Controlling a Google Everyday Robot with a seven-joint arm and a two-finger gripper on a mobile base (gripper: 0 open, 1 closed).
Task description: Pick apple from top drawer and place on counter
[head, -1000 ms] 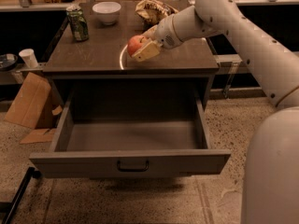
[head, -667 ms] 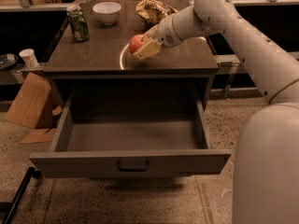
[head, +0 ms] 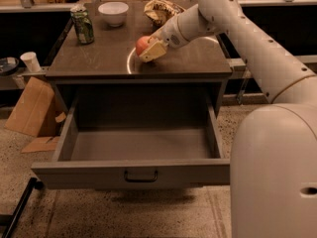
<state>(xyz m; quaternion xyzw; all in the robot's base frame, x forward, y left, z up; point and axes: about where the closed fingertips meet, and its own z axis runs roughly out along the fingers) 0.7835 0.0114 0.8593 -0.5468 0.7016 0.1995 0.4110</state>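
My gripper [head: 148,48] is over the counter [head: 104,58], opening around the red-orange apple [head: 142,44]. The apple is low over the left part of the thin white circle [head: 130,63] marked on the counter; whether the apple touches the surface I cannot tell. The top drawer [head: 133,172] is pulled fully out below the counter, and nothing lies in it. Its small dark pull handle [head: 140,176] is at the centre of the front panel.
On the counter stand a green can [head: 82,26] at the back left, a white bowl [head: 113,13] at the back and a crumpled bag [head: 161,10] behind the gripper. A cardboard piece [head: 29,108] and a white cup [head: 30,61] are at the left.
The gripper with the apple has hardly moved; it stays over the left part of the white circle. The drawer stays open.
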